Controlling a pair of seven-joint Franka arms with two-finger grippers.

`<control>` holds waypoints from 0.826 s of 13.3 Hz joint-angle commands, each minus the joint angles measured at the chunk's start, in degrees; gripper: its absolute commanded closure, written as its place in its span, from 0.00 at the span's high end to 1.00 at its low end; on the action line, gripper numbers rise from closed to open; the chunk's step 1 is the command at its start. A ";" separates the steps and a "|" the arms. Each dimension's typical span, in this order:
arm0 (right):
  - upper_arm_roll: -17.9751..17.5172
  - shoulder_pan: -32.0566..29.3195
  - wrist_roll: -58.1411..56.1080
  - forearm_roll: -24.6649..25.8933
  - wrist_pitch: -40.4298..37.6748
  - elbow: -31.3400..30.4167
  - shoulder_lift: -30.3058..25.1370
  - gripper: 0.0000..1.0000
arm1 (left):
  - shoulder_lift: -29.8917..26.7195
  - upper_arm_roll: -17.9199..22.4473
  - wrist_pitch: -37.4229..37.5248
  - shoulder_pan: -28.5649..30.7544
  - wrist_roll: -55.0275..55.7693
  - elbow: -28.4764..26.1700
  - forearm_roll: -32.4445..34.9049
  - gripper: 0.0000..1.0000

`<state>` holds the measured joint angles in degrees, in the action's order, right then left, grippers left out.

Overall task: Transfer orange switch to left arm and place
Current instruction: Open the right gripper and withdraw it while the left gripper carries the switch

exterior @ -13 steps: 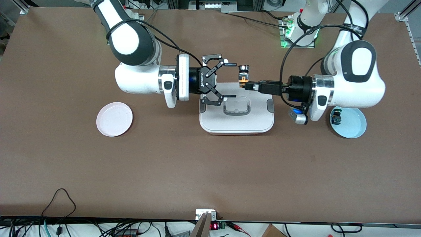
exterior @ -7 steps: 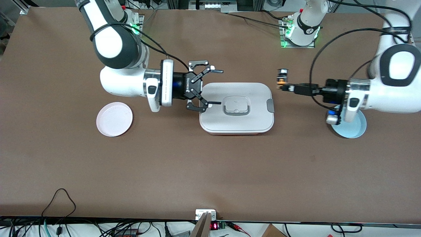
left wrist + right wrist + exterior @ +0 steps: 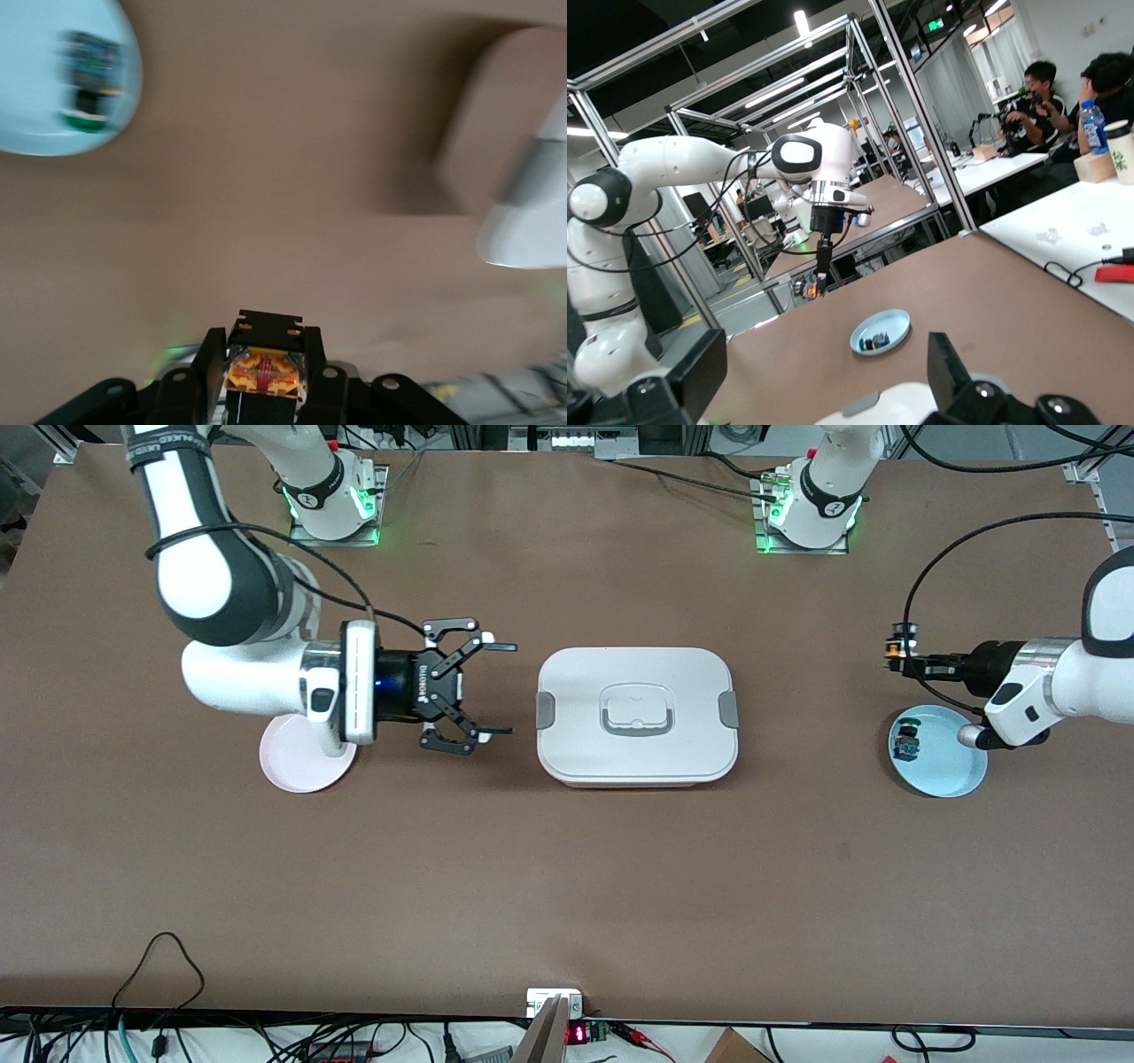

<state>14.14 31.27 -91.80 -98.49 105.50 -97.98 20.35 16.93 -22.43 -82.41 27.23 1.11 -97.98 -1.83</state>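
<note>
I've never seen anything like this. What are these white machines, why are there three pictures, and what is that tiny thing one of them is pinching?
These are two robot arms bolted along one edge of a brown table. One picture looks down from a high camera facing them; the other two come from small cameras on each arm's wrist.

The left gripper is shut on the orange switch, a tiny push-button, held in the air above the table beside the blue plate. Its wrist view shows the switch clamped between the black fingers. A second small switch lies on that plate.

The right gripper hangs open between the pink plate and the white box, which sits shut in the middle of the table.
</note>
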 commanded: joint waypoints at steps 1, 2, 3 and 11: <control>2.03 -0.86 7.04 4.87 -5.63 -1.42 -1.45 1.00 | 3.45 -0.42 -3.00 -0.33 -1.37 0.25 13.12 0.00; 3.86 -0.86 10.29 7.41 -8.00 -1.42 -1.45 1.00 | 4.86 -0.42 -4.67 -0.33 -1.37 0.07 17.34 0.00; 5.27 -0.95 12.50 10.22 -9.94 -1.42 -1.54 1.00 | 5.92 -0.42 -6.60 -0.33 -1.46 -0.80 20.52 0.00; 10.38 -2.62 45.59 44.83 -13.74 -0.63 -1.28 1.00 | 8.29 -0.33 -31.14 5.38 -3.21 -14.43 30.29 0.00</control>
<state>24.74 27.94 -56.38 -60.24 91.41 -98.52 19.93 24.90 -22.12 -111.90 31.27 -0.27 -111.72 25.25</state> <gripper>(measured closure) 0.000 0.604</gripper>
